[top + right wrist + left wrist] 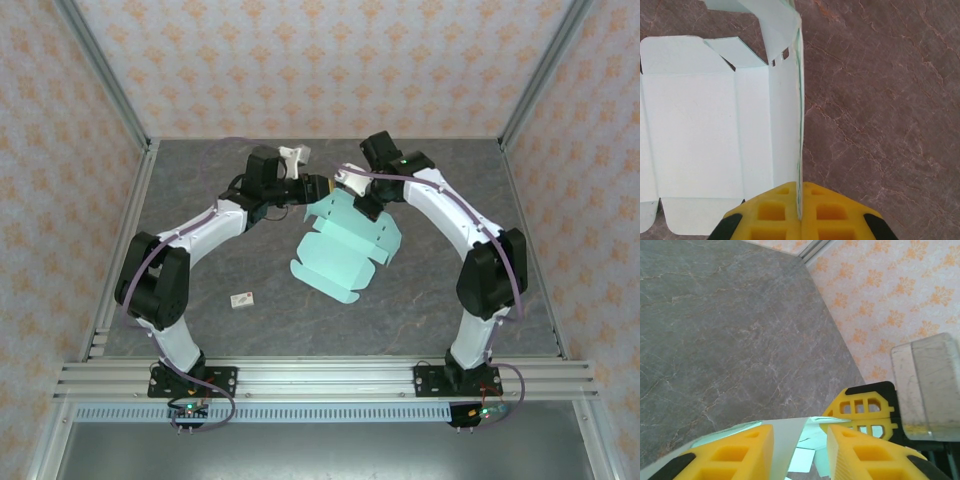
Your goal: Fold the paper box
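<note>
- Small white rectangular tag (241, 299): lying lower left on the grey marbled tabletop (180, 180), well apart from both arms.
- Left pincer (325, 186), yellow-fingered: jaws standing apart and straddling the sheet's upper-left edge, just left of centre.
- Paper box (345, 245), pale mint-blue die-cut cardboard sheet with flaps: spreading unfolded at centre, its top edge reaching up between both pincers.
- Right pincer (364, 205): clamping closed on the sheet's upper edge, one panel (787, 115) standing upright from its fingertips.
</note>
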`<state>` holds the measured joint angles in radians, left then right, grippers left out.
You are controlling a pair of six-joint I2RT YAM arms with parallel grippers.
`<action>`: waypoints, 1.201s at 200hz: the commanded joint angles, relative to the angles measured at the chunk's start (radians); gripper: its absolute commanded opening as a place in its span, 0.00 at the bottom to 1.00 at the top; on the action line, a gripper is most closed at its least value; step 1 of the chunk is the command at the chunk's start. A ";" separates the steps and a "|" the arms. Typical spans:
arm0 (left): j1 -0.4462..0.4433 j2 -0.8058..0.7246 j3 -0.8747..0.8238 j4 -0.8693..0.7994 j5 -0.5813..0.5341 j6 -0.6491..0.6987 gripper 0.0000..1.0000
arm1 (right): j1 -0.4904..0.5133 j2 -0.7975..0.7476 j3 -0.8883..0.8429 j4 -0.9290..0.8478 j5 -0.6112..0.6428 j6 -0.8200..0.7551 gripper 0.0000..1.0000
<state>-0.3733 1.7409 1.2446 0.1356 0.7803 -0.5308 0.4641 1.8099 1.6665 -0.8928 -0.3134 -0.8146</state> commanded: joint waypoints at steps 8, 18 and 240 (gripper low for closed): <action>-0.006 -0.002 0.004 0.031 0.020 -0.037 0.33 | -0.002 0.014 0.041 -0.017 0.002 0.024 0.00; -0.007 0.008 0.009 0.024 0.020 -0.043 0.33 | -0.002 0.013 0.044 -0.017 -0.002 0.028 0.00; -0.065 0.062 -0.042 0.180 -0.063 -0.259 0.34 | -0.006 0.025 0.067 0.017 -0.004 0.136 0.00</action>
<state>-0.4198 1.7855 1.2163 0.2493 0.7166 -0.7433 0.4614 1.8282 1.6993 -0.8921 -0.3168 -0.7017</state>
